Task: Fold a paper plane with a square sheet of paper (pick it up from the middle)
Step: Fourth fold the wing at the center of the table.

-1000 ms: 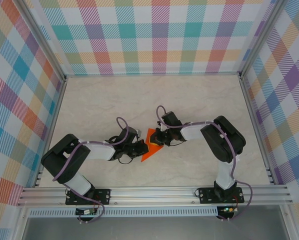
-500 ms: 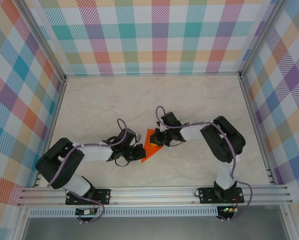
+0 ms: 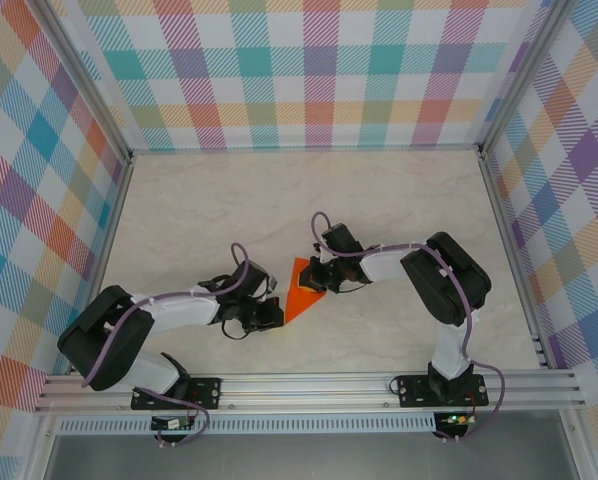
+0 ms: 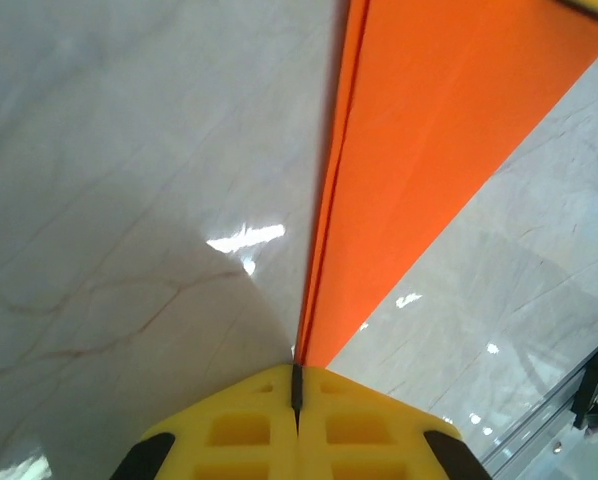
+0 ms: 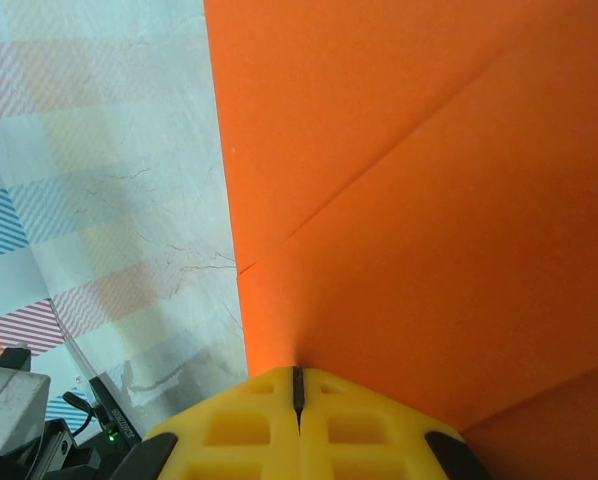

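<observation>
Seemingly, paper plane (image 4: 429, 170) tip touches left gripper (image 4: 296, 385) — jaws closed.

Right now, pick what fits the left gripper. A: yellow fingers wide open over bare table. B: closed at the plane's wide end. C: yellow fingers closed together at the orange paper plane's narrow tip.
C: the left gripper has its yellow fingers meeting with no gap, and the paper plane tapers to a point right at them.
</observation>
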